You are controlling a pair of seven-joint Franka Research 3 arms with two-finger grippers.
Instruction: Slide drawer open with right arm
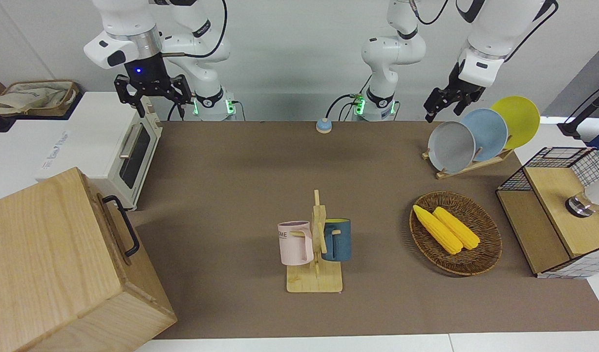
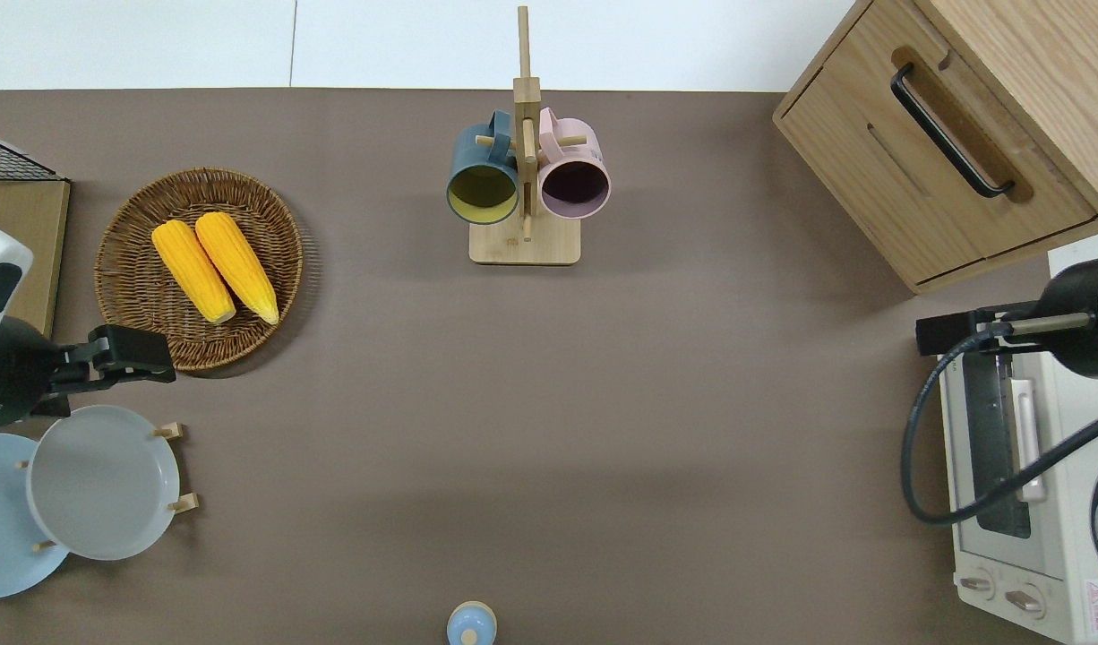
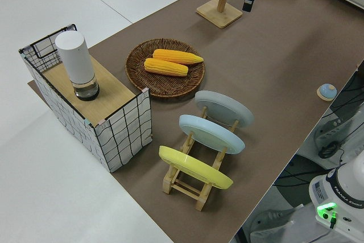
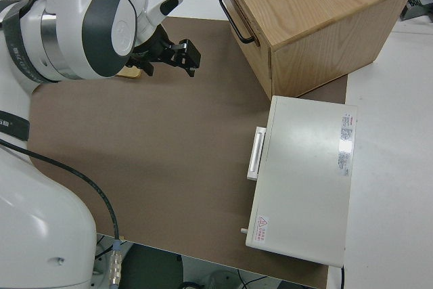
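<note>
The drawer is the front panel of a large pale wooden box at the right arm's end of the table, farther from the robots than the toaster oven. It sits flush in the box. Its black bar handle also shows in the front view and the right side view. My right gripper hangs open and empty in the air over the table edge of the oven, apart from the handle; it also shows in the overhead view and the right side view. My left arm is parked, with its gripper open.
A white toaster oven stands beside the box, nearer to the robots. A mug rack with two mugs stands mid-table. A wicker basket with corn, a plate rack, a wire-mesh rack and a blue button are also there.
</note>
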